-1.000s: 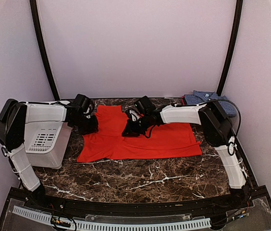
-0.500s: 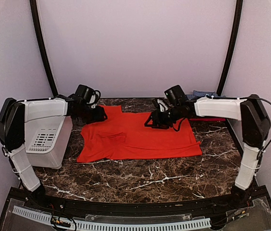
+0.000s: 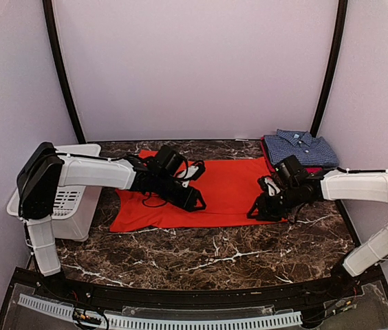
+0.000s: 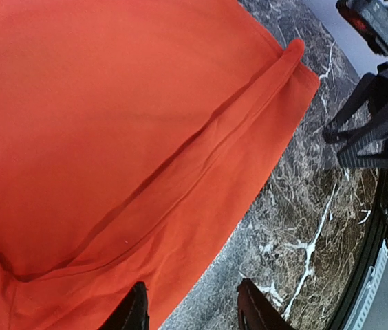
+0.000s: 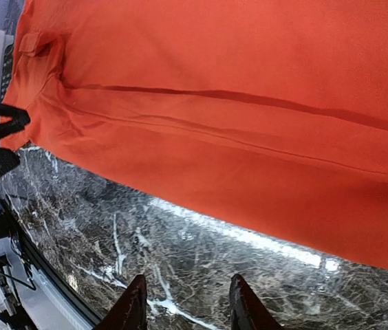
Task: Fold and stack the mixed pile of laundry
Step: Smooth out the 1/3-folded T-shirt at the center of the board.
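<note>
**Orange-red shirt spread flat, both claws parted at its near hem**

On the dark marble table (image 3: 201,256) we see the orange-red shirt (image 3: 232,189) spread flat at the centre, with a long crease running beside its near hem. The white slotted basket (image 3: 67,206) stands at the left edge. The checked shirt (image 3: 297,147) lies folded in the far right corner. The left gripper (image 4: 192,311) hangs over the near hem, fingers apart and empty. The right gripper (image 5: 186,306), likewise parted and empty, is over the shirt by its near right corner.
</note>
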You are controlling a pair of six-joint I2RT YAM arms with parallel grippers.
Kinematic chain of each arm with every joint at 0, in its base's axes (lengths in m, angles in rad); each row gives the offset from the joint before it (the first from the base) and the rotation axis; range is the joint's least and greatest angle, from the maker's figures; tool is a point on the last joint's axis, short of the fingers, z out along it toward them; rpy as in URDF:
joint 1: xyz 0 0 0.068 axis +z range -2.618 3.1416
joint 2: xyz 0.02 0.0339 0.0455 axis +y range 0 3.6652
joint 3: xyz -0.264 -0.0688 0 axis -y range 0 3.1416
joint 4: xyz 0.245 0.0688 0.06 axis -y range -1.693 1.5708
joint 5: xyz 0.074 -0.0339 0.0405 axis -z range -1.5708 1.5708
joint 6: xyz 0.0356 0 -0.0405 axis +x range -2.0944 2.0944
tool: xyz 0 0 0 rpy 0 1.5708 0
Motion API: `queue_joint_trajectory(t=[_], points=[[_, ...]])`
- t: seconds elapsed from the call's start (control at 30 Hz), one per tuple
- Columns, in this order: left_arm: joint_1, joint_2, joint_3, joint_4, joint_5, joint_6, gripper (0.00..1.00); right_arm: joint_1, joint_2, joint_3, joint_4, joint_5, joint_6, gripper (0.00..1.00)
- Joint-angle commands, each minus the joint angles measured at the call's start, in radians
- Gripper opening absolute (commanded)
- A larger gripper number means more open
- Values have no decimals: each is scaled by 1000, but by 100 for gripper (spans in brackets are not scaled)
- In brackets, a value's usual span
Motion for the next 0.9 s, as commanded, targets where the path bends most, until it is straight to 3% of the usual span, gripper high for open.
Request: queue_joint_trajectory(t=[0.0, 0.37, 0.87], points=[[-9, 51, 39, 36, 47, -11, 41, -69, -5, -29, 53, 60, 23, 37], [-9, 167, 101, 42, 28, -25, 37, -134, 170, 25, 126, 59, -22, 33], [47, 190, 141, 51, -98, -55, 36, -176, 317, 154, 138, 68, -78, 30]])
